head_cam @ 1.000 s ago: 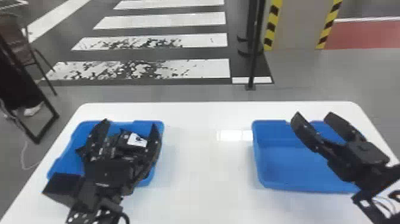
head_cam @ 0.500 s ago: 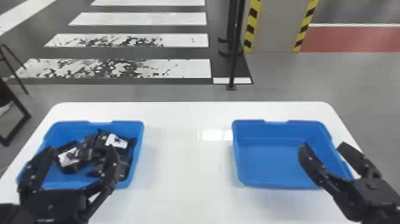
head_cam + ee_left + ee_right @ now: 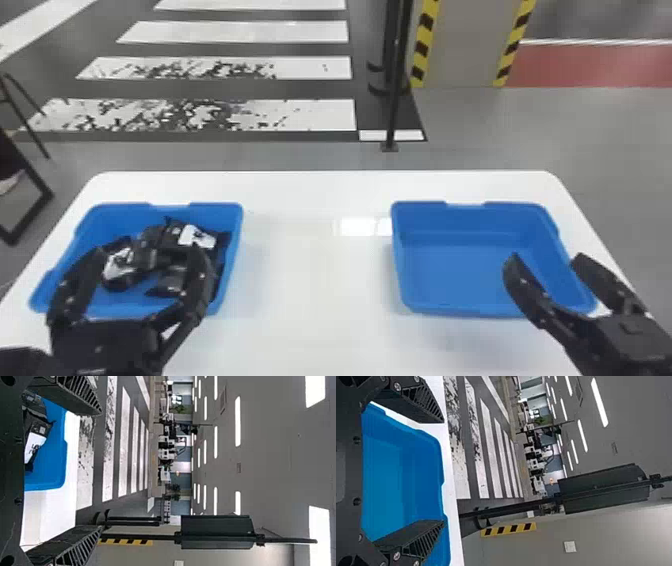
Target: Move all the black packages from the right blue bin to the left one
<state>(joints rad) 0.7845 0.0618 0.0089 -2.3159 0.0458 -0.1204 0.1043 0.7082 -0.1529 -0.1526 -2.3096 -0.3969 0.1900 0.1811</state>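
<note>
— Head view?
— Lower left: black plastic packages with white labels [image 3: 197,236] lie in the left blue bin [image 3: 239,220]; the left gripper [image 3: 150,250] overlaps it, fingers apart. Lower right: the right gripper [image 3: 546,256], spread and unladen, overlaps the right blue bin [image 3: 457,275].
— Left wrist?
— Packages upper left; fingers released.
— Right wrist?
— Fingers holding nothing.
— Next?
— Transfer looks done; hold both still, clear of rims.

Black, wedge-shaped fingers [image 3: 421,405] with slatted sides; silvery screws [image 3: 396,556]; dark plate [image 3: 350,471] with round holes
</note>
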